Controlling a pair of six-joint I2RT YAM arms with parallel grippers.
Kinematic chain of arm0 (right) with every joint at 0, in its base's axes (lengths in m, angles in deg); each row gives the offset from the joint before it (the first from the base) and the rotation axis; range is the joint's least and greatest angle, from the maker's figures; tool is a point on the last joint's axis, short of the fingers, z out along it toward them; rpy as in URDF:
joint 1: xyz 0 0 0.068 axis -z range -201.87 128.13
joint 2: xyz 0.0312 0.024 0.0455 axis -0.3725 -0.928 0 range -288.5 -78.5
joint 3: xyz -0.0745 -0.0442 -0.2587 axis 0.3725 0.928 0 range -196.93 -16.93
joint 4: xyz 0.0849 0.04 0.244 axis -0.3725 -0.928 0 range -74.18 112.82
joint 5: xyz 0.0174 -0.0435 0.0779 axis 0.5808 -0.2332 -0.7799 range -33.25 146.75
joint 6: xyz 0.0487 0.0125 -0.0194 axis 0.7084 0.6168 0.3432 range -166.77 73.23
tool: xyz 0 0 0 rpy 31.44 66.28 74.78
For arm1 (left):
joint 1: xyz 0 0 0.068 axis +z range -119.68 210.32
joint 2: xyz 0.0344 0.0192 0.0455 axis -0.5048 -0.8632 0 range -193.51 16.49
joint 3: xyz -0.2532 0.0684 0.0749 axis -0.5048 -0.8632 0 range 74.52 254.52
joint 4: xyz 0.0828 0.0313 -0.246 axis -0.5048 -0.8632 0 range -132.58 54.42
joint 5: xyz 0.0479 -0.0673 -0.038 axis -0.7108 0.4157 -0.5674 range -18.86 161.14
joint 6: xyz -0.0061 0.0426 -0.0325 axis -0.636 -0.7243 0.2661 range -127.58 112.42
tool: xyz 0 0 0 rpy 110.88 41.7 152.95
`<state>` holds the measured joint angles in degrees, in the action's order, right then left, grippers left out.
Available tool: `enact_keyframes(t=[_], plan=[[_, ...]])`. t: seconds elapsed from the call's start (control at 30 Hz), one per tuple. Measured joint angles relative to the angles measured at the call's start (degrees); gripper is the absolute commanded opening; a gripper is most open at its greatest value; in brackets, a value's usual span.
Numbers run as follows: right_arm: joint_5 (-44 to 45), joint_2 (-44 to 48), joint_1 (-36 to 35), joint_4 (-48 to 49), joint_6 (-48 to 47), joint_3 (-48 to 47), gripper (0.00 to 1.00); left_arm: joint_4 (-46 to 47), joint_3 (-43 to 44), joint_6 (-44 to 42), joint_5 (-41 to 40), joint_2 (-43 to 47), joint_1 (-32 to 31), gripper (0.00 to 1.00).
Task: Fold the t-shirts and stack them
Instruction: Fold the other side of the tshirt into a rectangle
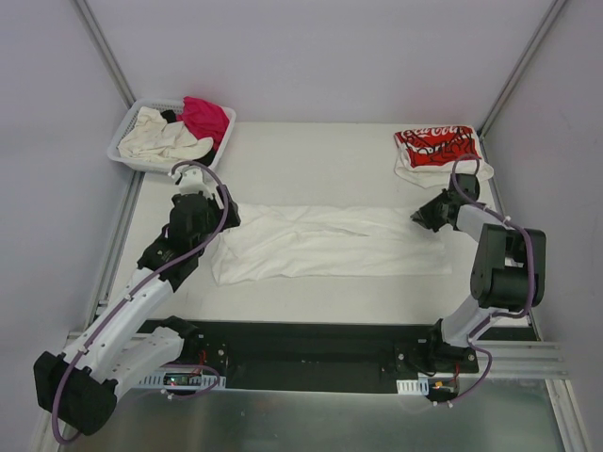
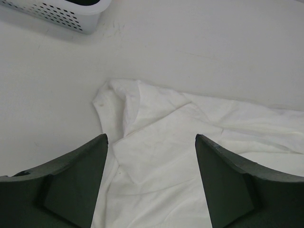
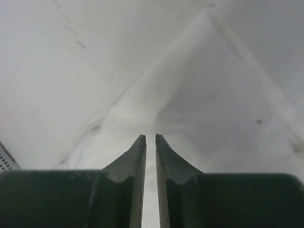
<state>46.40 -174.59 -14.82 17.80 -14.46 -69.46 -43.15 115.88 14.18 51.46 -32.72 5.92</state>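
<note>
A large plain white t-shirt (image 1: 330, 243) lies spread in a long band across the table's middle. My left gripper (image 1: 224, 215) hovers open over its left end, the rumpled cloth (image 2: 190, 142) showing between the wide-set fingers (image 2: 152, 137). My right gripper (image 1: 421, 217) sits low at the shirt's right end; its jaws (image 3: 150, 137) stand a narrow slit apart above the white cloth (image 3: 213, 95), and I see nothing pinched between them. A folded white t-shirt with red print (image 1: 435, 146) rests at the far right.
A white slotted basket (image 1: 127, 141) at the far left holds cream (image 1: 165, 137), magenta (image 1: 205, 115) and black cloth. Its corner (image 2: 61, 14) shows in the left wrist view. Grey walls and metal rails bound the table.
</note>
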Motion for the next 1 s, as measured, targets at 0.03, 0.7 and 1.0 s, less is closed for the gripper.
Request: enact_keyframes(t=[0.03,0.7,1.0], plan=[[-0.07,0.46,-0.81,-0.33,-0.07,-0.44,0.18,0.13,0.0,-0.04,0.2,-0.28,0.0,0.74],[-14.4,-23.82,-31.5,-1.81,1.57,-31.93,0.22,3.08,0.72,1.7,9.53,-8.72,0.0,0.75],[-18.03,-30.36,-39.01,-2.86,3.56,-40.19,0.23,6.82,0.55,1.86,13.25,-8.48,0.0,0.74]])
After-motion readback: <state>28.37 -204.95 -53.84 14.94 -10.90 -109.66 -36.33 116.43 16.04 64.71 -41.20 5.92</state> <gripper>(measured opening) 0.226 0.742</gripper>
